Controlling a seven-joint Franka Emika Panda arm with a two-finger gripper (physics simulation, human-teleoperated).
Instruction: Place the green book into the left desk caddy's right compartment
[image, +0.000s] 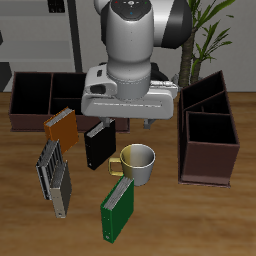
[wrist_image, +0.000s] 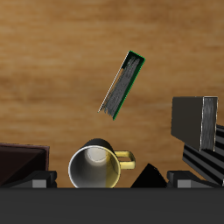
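From the exterior view I see the green book (image: 117, 210) standing on the table (image: 200, 225) at the lower centre of the frame, close to the front edge and slightly tilted. Just behind it is a cream mug (image: 139, 163) with a yellow handle. The left desk caddy (image: 208, 132) is at the right of the frame, well apart from the book, and its right compartment (image: 211, 147) is the cell nearer to the camera. A black book (image: 99, 144), an orange book (image: 59, 125) and some grey books (image: 53, 170) stand at the centre left, and a longer brown caddy (image: 45, 98) is at the upper left. The gripper (image: 127, 124) hangs under the arm above the mug; its jaws are apart. I cannot read any writing on the books
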